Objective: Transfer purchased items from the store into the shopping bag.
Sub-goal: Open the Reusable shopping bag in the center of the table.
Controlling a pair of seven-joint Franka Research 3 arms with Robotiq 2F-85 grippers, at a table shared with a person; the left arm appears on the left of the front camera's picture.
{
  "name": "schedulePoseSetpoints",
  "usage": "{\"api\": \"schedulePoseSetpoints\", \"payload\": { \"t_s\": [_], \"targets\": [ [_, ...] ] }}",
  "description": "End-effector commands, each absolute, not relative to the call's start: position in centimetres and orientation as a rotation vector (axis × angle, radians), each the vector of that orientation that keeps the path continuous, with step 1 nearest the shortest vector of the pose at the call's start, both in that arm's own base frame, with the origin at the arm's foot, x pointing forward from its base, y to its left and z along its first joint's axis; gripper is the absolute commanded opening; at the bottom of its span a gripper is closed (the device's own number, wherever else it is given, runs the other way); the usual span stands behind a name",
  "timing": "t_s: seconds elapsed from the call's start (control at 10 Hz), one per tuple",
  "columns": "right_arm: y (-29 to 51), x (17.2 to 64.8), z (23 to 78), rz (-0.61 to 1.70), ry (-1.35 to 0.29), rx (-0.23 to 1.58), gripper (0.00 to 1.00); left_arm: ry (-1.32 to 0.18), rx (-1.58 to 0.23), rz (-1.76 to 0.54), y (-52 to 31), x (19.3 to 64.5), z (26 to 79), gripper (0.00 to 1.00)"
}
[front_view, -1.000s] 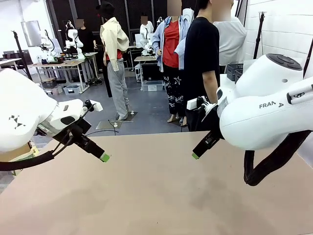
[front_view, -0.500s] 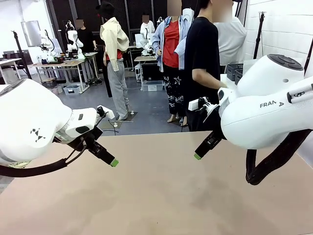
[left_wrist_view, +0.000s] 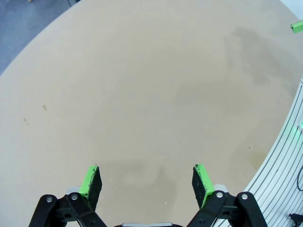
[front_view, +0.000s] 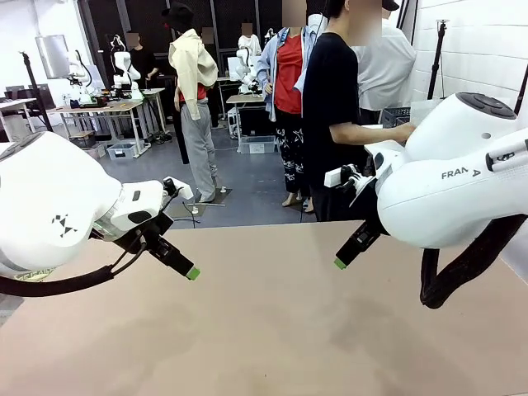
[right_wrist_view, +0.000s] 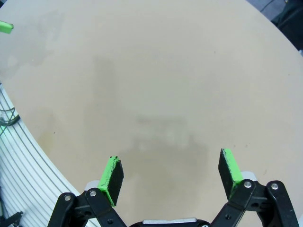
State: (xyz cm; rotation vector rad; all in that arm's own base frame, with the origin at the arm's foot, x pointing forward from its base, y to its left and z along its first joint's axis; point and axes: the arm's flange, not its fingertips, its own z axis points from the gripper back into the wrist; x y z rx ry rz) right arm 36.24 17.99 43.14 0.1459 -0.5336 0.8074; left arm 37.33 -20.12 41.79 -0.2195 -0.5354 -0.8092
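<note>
**Front view.** The black two-finger left gripper (front_view: 191, 272), with green pads, hangs at 9 o'clock over a smooth, matte beige tabletop (front_view: 264, 330) with a straight far edge. The matching right gripper (front_view: 340, 263) hangs at 3 o'clock.

**Wrist views.** Both pairs of jaws are spread wide with nothing between them. The bare board beneath shows faint darker smudges.

**Far side, 1 o'clock.** A person in a black T-shirt extends a hand (front_view: 404, 132) toward what may be a dark mesh crate (front_view: 394, 118).
</note>
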Motion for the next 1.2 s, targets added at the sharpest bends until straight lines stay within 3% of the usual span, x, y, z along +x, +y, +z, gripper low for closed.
{"api": "schedulePoseSetpoints", "payload": {
  "t_s": [0.0, 1.1],
  "targets": [
    [16.8, 35.6, 41.8, 0.814, -0.537, 0.149, 1.0, -0.537, -0.219, -0.809, -20.1, 37.3, 41.8, 1.0],
    [17.7, 36.4, 43.0, 0.803, -0.531, 0.146, 1.0, -0.537, -0.219, -0.809, -20.1, 37.3, 41.8, 1.0]
  ]
}}
